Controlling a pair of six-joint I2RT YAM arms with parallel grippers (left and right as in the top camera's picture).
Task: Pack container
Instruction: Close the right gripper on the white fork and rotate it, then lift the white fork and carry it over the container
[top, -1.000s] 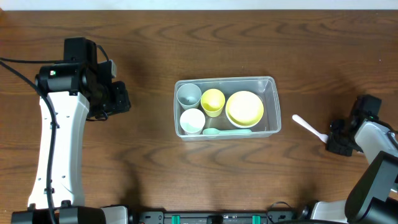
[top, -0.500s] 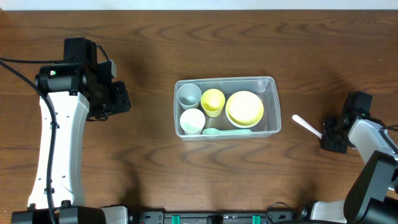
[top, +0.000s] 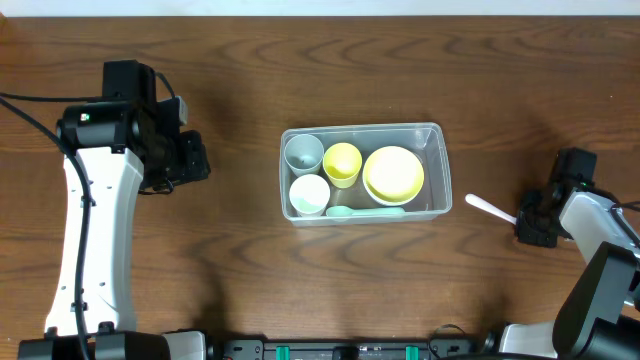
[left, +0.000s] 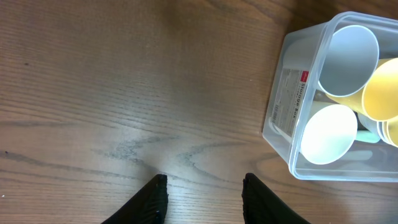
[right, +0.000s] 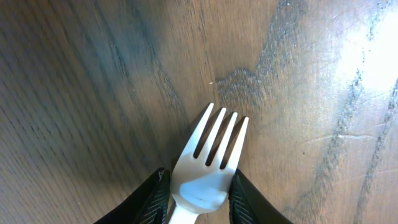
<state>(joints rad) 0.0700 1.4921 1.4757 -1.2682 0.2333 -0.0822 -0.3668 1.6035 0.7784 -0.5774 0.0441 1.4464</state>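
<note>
Container (top: 360, 129) sits mid-frame on the tabletop. Right gripper (top: 527, 222) is nearer, jaws pinching white fork (top: 489, 207), handle pointing left at container's right end. Left gripper (left: 202, 198) frame left, jaws spread, empty.

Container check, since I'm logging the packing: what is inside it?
Inside the container: a grey cup, a yellow cup, a white cup, a yellow bowl and a pale green utensil. The bowl hides whatever is under it. The white fork is outside, in the right hand.
</note>
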